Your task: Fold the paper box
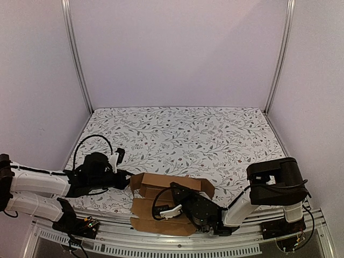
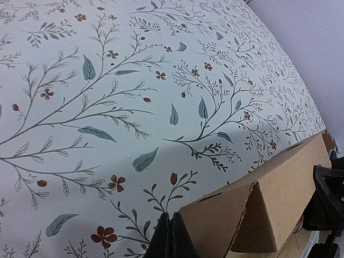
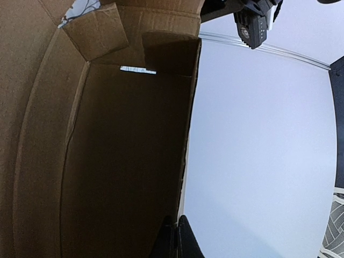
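Observation:
The paper box [image 1: 161, 181] is brown cardboard, partly folded, at the table's near edge between the arms. My left gripper [image 1: 127, 180] is at its left corner. In the left wrist view the left gripper [image 2: 170, 215] is shut, fingertips together against the corner of a raised flap of the box [image 2: 279, 183], with nothing seen between them. My right gripper [image 1: 176, 189] reaches in from the right over the box. In the right wrist view the right gripper [image 3: 176, 217] is shut on the thin edge of an upright panel of the box [image 3: 107, 161], seen from inside.
A floral cloth [image 1: 183, 134] covers the table. A metal rail [image 1: 161, 242] runs along the near edge. White walls and frame posts [image 1: 78, 64] surround the table. Black parts of the right arm [image 2: 328, 199] show beside the box in the left wrist view.

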Motion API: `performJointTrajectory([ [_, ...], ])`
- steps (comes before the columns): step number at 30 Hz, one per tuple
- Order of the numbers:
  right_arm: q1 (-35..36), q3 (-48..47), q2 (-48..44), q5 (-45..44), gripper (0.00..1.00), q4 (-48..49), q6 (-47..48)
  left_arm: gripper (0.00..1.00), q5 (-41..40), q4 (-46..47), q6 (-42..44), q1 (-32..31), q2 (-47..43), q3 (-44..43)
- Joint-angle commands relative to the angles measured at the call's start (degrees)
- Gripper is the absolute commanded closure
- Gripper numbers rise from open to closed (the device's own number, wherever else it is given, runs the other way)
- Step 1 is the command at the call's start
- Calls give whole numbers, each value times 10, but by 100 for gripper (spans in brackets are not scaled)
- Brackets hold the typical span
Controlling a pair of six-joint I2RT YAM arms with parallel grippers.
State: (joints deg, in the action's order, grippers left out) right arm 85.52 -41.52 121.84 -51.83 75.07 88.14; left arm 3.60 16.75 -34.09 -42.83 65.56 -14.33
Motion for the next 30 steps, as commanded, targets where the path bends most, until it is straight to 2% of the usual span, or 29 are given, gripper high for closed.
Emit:
performJointTrajectory([
  [1,3,-6,31,1,100,-28,-14,100,28,-12,5,3,-22,-9],
  [14,-24,-21,29,14,100,-40,-19,96,22,-25,17,3,-14,-30],
  [30,-25,-22,38,17,100,-34,-21,95,24,-26,18,4,16,-45],
])
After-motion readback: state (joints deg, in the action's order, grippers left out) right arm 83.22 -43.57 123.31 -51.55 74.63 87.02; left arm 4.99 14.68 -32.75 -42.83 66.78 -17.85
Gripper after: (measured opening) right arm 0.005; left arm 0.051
